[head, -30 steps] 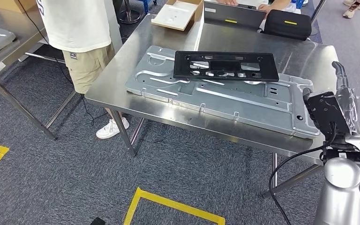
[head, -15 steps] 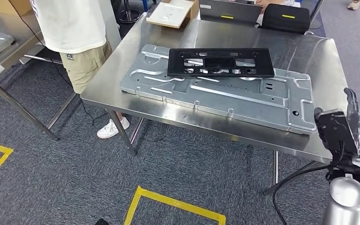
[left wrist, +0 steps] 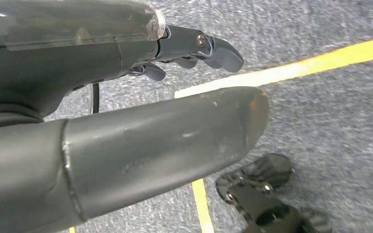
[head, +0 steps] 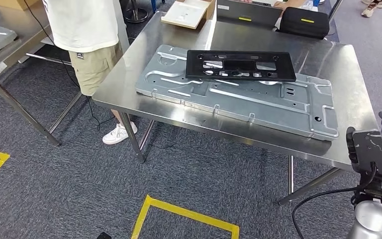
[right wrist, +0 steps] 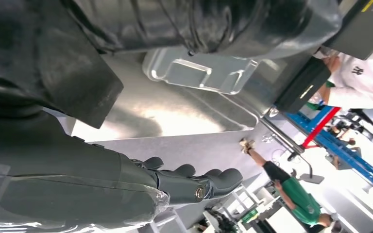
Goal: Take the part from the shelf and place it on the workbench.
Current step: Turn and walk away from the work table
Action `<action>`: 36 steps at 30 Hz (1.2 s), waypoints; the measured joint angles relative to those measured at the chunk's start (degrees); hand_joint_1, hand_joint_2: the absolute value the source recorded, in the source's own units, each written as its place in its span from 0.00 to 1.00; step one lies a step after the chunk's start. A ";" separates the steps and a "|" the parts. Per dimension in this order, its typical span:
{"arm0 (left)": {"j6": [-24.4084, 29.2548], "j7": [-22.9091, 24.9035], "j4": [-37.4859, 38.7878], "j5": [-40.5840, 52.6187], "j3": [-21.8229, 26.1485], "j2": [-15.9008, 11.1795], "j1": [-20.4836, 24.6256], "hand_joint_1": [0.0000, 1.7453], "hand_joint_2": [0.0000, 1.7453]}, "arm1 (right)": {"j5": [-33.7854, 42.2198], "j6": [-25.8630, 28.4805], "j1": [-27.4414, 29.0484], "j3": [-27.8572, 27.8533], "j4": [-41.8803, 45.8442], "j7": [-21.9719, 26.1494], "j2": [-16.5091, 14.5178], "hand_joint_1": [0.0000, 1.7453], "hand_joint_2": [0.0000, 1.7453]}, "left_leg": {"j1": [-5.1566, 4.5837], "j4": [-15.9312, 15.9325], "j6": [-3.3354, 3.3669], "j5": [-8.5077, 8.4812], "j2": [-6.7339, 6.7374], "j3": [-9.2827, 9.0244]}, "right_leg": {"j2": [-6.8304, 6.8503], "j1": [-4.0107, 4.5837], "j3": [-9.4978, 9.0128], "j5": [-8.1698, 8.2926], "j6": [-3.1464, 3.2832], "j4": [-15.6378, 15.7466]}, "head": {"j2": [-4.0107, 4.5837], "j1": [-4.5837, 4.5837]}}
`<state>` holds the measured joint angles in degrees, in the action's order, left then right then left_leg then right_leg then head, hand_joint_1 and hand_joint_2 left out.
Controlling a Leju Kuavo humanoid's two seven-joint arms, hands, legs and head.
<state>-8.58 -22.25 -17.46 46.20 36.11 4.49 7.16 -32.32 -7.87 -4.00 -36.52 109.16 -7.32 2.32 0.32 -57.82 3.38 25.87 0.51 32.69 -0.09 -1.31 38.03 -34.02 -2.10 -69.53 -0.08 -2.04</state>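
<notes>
The black plastic frame part point(head: 240, 65) lies flat on a large silver sheet-metal plate point(head: 258, 102), toward the plate's far side, on the steel workbench point(head: 124, 87). My right hand point(head: 373, 147) hangs beside the bench's near right corner, just above tabletop height, fingers stretched out and holding nothing. The right wrist view looks past that hand point(right wrist: 77, 160) at the plate's corner point(right wrist: 199, 73) on the tabletop. My left hand point(left wrist: 141, 141) hangs over the grey carpet, fingers apart and empty.
A person in a white shirt point(head: 84, 30) stands at the bench's far left corner. At the far edge are a cardboard box point(head: 189, 12), a grey panel point(head: 246, 12) and a black case point(head: 304, 22). Another steel table point(head: 0, 45) is at left. Yellow floor tape point(head: 189, 216) marks the carpet.
My right hand has dropped lower and drawn back from the plate's right end to beside the bench's near right corner. The view has shifted slightly. The black part stays on the plate.
</notes>
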 joint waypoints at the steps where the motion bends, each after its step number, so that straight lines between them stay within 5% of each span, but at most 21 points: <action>1: -0.04 0.17 0.00 -0.01 0.04 -0.01 -0.03 0.00 0.00 | -0.01 0.00 0.05 -0.21 -0.09 -0.01 -0.11 0.00 0.00 | -0.10 -0.16 0.06 -0.11 0.01 0.35 | 0.01 -0.01 1.14 -1.27 -0.06 -3.04 | -0.01 0.00; 3: -0.24 0.40 0.00 -0.05 0.11 0.00 -0.06 0.00 0.00 | -0.02 0.00 0.10 -0.74 -0.26 -0.03 -0.40 0.00 0.00 | -0.28 -0.60 0.06 -0.28 0.01 1.06 | 0.01 0.01 0.69 -0.70 0.04 -3.66 | -0.01 0.01; 7: -0.61 0.45 0.00 -0.08 0.27 0.05 0.03 0.00 0.00 | -0.28 0.06 0.07 -1.78 -0.38 -0.08 -0.77 0.00 0.00 | -0.55 -1.25 -0.54 -0.67 -0.08 1.74 | 0.05 0.44 -6.91 4.57 1.01 9.52 | 0.01 0.00; 11: -0.66 0.33 0.00 -0.01 0.47 0.03 0.10 0.00 0.00 | -1.15 0.45 0.59 -3.69 -0.91 -0.15 -1.42 0.00 0.00 | -0.53 -1.50 -1.92 -1.03 -0.22 2.26 | 0.21 0.53 -6.83 5.87 2.04 11.04 | 0.00 -0.01; 13: -0.69 0.32 0.00 0.08 0.53 0.05 0.10 0.00 0.00 | -1.64 0.71 1.15 -4.87 -1.50 -0.09 -2.11 0.00 0.00 | -0.39 -4.71 -2.46 2.35 -0.39 3.54 | 0.43 0.17 -5.97 6.95 2.83 11.45 | 0.00 -0.01; 16: -0.67 0.32 0.00 0.36 0.63 0.10 0.11 0.00 0.00 | -2.17 0.88 2.61 -7.15 -3.17 0.10 -3.49 0.00 0.00 | -0.05 -14.45 -3.12 9.44 -0.41 6.08 | 0.54 0.24 -3.70 8.44 3.14 11.20 | -0.01 -0.03; 18: -0.63 0.32 0.00 0.53 0.79 0.10 0.11 0.00 0.00 | -2.62 0.99 3.81 -8.85 -4.65 0.39 -4.55 0.00 0.00 | 0.03 -14.51 -3.28 9.67 -0.40 4.05 | 0.57 0.21 -2.13 9.34 2.93 10.81 | -0.01 -0.03; 20: -0.54 0.24 0.00 0.71 0.89 0.10 0.30 0.00 0.00 | -3.32 1.01 4.69 -10.53 -5.96 0.75 -5.55 0.00 0.00 | 0.03 -6.62 -3.07 7.65 -0.46 -1.77 | 0.55 0.22 -0.83 10.12 2.53 10.38 | 0.00 -0.03; 22: -0.32 -0.05 0.00 0.97 0.91 0.11 0.62 0.00 0.00 | -4.36 0.70 5.27 -12.52 -7.31 1.16 -6.66 0.00 0.00 | -0.18 -0.20 -2.47 6.48 -0.60 -5.65 | 0.53 0.40 -0.13 10.90 1.89 10.15 | 0.00 0.01; 25: 0.04 -0.44 0.00 1.37 0.94 0.15 0.66 0.00 0.00 | -5.99 -0.30 5.90 -15.85 -9.73 2.63 -8.74 0.00 0.00 | -0.36 1.12 -1.25 5.52 -0.59 -5.76 | 0.53 0.36 -0.02 12.06 0.75 10.65 | 0.00 0.01; 27: 0.25 -0.62 0.00 1.78 0.96 0.23 0.68 0.00 0.00 | -7.06 -1.27 6.31 -17.70 -11.29 3.09 -9.99 0.00 0.00 | -0.22 1.60 -0.37 4.33 -0.32 -5.30 | 0.39 0.13 0.51 10.72 0.16 9.53 | 0.00 0.02; 30: 0.49 -1.00 0.00 2.55 0.96 0.35 0.79 0.00 0.00 | -9.22 -3.01 6.42 -21.31 -14.86 4.70 -12.14 0.00 0.00 | -0.22 1.75 0.29 2.97 0.07 -3.88 | 0.23 -0.01 3.66 3.62 -0.52 0.14 | 0.01 0.03; 32: 0.63 -1.15 0.00 3.04 0.96 0.59 0.75 0.00 0.00 | -11.25 -3.59 6.38 -24.72 -19.10 7.15 -13.92 0.00 0.00 | -0.28 1.56 0.22 2.29 0.08 -2.95 | 0.23 -0.03 4.23 1.18 -0.76 -4.49 | 0.01 0.03; 33: 0.69 -1.19 0.00 3.26 0.96 0.75 0.73 0.00 0.00 | -12.23 -3.55 6.36 -26.36 -21.48 8.42 -14.76 0.00 0.00 | -0.27 1.39 0.12 2.06 0.06 -2.56 | 0.23 -0.04 2.83 1.61 -0.74 -3.61 | 0.00 0.03; 36: 0.79 -1.31 0.00 3.50 0.94 1.28 0.81 0.00 0.00 | -13.73 -3.31 5.90 -29.82 -26.97 10.83 -16.49 0.00 0.00 | -0.36 0.52 -0.34 1.89 0.13 -1.73 | 0.24 0.13 -4.90 4.89 -0.03 7.46 | -0.01 0.02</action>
<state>-7.79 -23.55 -17.46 49.70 37.05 5.76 7.97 -46.04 -11.18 1.90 -66.33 82.19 3.51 -14.18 -0.03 -57.30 3.04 27.76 0.64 30.97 0.15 -1.17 33.12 -29.13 -2.13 -62.07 -0.09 -2.02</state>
